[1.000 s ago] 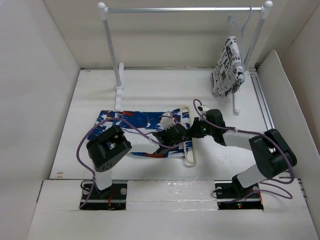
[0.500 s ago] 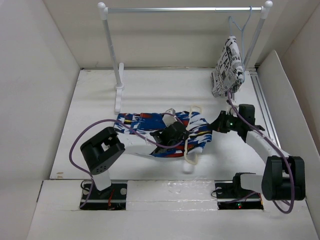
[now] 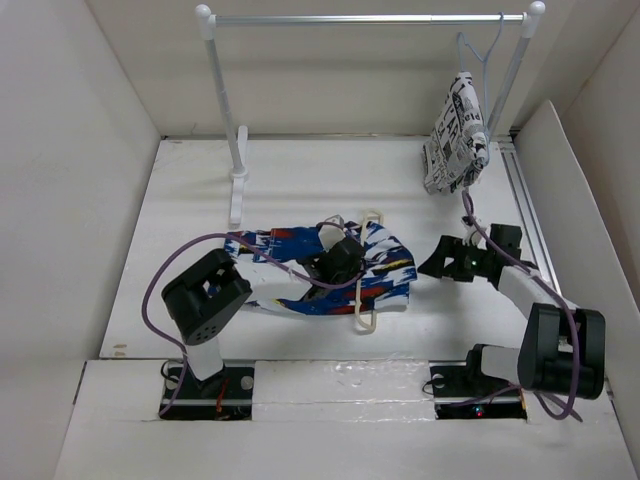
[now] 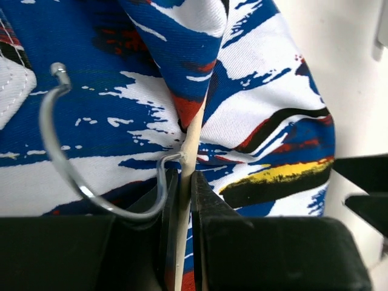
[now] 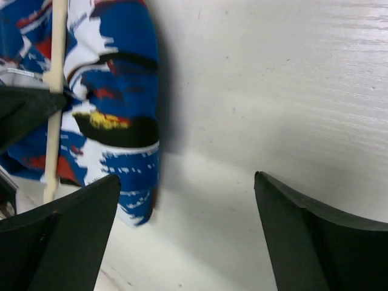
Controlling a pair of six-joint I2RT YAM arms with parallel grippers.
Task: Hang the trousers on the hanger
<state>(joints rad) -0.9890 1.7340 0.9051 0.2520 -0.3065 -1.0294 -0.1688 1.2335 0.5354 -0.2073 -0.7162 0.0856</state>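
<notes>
Trousers [image 3: 392,272]: laid out lengthwise, mostly flat, in blue-and-white print near the middle of the surface [image 3: 300,170], between the two arms. In the left wrist view the cloth [image 4: 260,115] is folded over the hanger's bar and spreads to both sides of it.
Hanger [image 3: 363,322]: pale beige, lying across the trousers from far to near. One rounded end shows above the cloth and one below it; the middle is covered by cloth and gripper.
Hanger bar [image 4: 193,136]: runs up from between the left jaws and passes under a fold of the trousers.
Hook [image 4: 85,191]: slim metal wire, curving out to the left of the bar over the print.
Left gripper [image 3: 340,262]: over the trousers, jaws pressed together on the hanger bar just beside the root of the hook, as the left wrist view [image 4: 183,182] shows.
Right gripper [image 3: 432,265]: just right of the trousers and apart from them, pointing toward them. Its jaws are spread wide with nothing between, and bare surface shows in the gap [image 5: 186,182].
Trousers edge, right wrist view [image 5: 121,91]: at the left of the frame, with the beige bar [image 5: 57,73] alongside.
Rail [image 3: 370,18]: white, at the far side of the surface.
Newsprint cloth [image 3: 457,140]: hangs from the right end of the rail on a light blue wire hanger [image 3: 478,50], well apart from the trousers.
</notes>
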